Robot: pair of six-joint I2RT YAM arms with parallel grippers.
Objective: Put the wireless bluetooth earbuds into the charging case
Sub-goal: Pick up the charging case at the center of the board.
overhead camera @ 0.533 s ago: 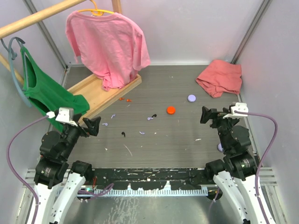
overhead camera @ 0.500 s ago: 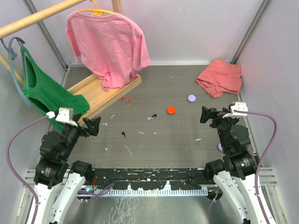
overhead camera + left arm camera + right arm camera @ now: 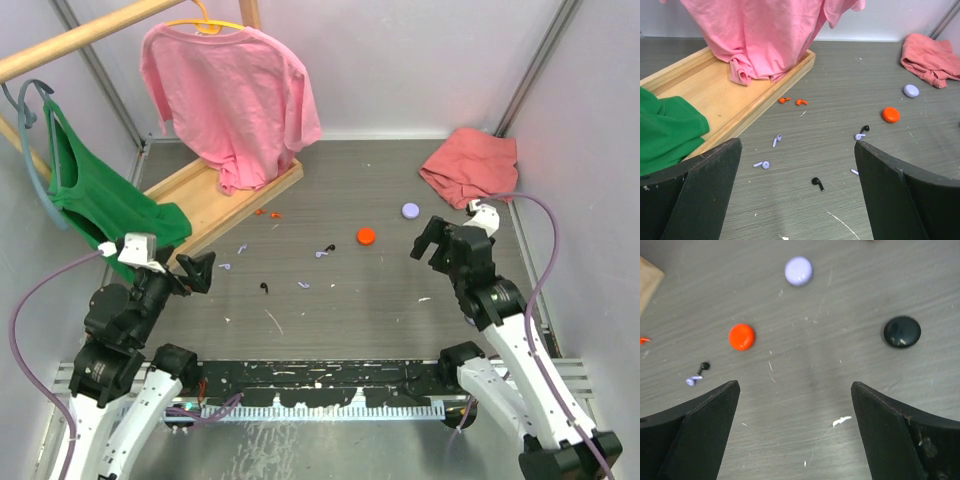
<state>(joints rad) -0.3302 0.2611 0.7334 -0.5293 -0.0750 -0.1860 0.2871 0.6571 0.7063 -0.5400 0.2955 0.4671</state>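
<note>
Across the grey table [image 3: 380,190], a pink T-shirt [image 3: 235,95] on a hanger drapes into a wooden tray [image 3: 195,195] at far left, with a green garment [image 3: 95,195] beside it and a salmon cloth [image 3: 472,165] crumpled at far right. The left gripper [image 3: 200,272] and right gripper [image 3: 425,242] hover with jaws spread wide, holding nothing. An orange case [image 3: 366,236], lilac case [image 3: 410,210] and black case [image 3: 902,331] lie on the table's right half. The wireless bluetooth earbuds [image 3: 801,102] lie loose: two orange-red near the tray, lilac earbuds [image 3: 776,140] and two black earbuds [image 3: 817,182] scattered mid-table.
</note>
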